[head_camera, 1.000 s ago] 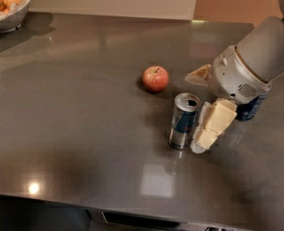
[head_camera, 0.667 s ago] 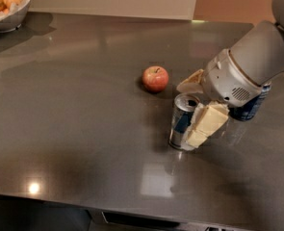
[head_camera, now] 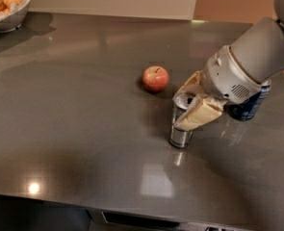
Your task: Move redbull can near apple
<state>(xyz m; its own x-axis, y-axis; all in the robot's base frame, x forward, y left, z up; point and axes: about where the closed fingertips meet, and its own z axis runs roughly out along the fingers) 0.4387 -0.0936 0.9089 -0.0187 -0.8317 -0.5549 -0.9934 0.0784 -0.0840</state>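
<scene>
The redbull can (head_camera: 181, 130) stands upright on the dark grey table (head_camera: 83, 129), right of centre, slim and silver with its top open to view. My gripper (head_camera: 193, 100) reaches in from the right and has the can's upper part between its two cream fingers (head_camera: 198, 115), one behind and one in front. The fingers are still closing around the can. The front finger hides part of the can's side. The apple (head_camera: 155, 78), red with yellowish patches and a short stem, lies just up and left of the can, a short gap away.
A dark blue Pepsi can (head_camera: 250, 106) stands to the right, partly hidden behind my arm (head_camera: 257, 57). A white bowl (head_camera: 9, 19) of orange-yellow fruits sits at the far left corner. The table's front edge runs along the bottom.
My gripper has moved left from beside the can to around its top, and the fingers have drawn closer together on it. The apple and the can's base have stayed put.
</scene>
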